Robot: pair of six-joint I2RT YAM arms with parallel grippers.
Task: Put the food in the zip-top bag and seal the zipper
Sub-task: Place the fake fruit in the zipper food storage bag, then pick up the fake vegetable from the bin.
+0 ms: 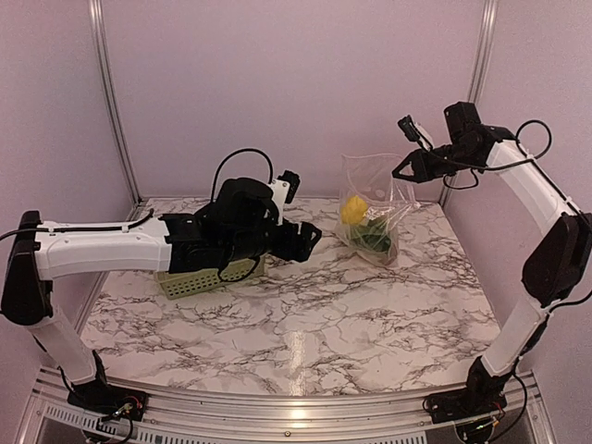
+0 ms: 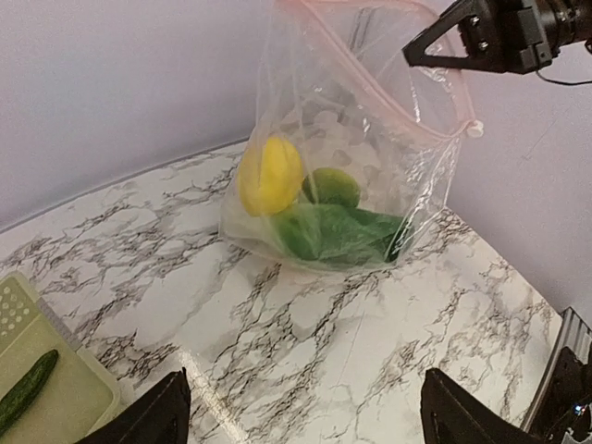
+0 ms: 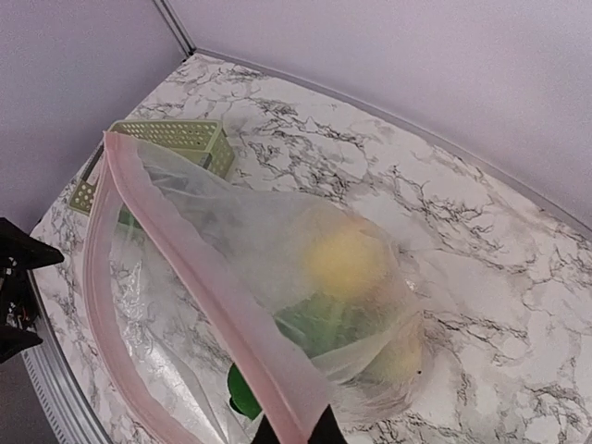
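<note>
Items on my bench [image 1: 305,314], left to right:

1. Basket [image 1: 190,285], light green, perforated: one. It sits at the left rear, partly under my left arm.
2. Cucumber [image 2: 26,390], dark green: one, lying inside the basket. It is the only food I can see outside the bag; the rest of the basket floor is out of view.
3. Left pincer [image 1: 310,238]: one, released, with the fingers spread wide and nothing between them. It hovers between the basket and the bag, facing the bag.
4. Zip-top bag [image 2: 351,157], clear: one. It stands at the right rear with its bottom on the bench and its mouth lifted and gaping.
   - Lemon [image 2: 270,174]: one seen for certain.
   - Rounded green piece [image 2: 331,186]: one.
   - Leafy bok choy [image 2: 338,233]: one, lowest in the bag.
   - A paler yellowish blur low in the bag may be another fruit; I cannot tell.
5. Zipper [image 3: 199,268], pale pink strip: one, unsealed.
6. Right pincer [image 1: 400,172]: one, clenched on the bag's upper edge at the zipper strip, holding it up.

Step in hand, as I judge it: loading, partway through. The next move calls for swinging the left pincer to the basket, closing across the cucumber's middle and carrying it over the open mouth. Sealing comes after that.
</note>
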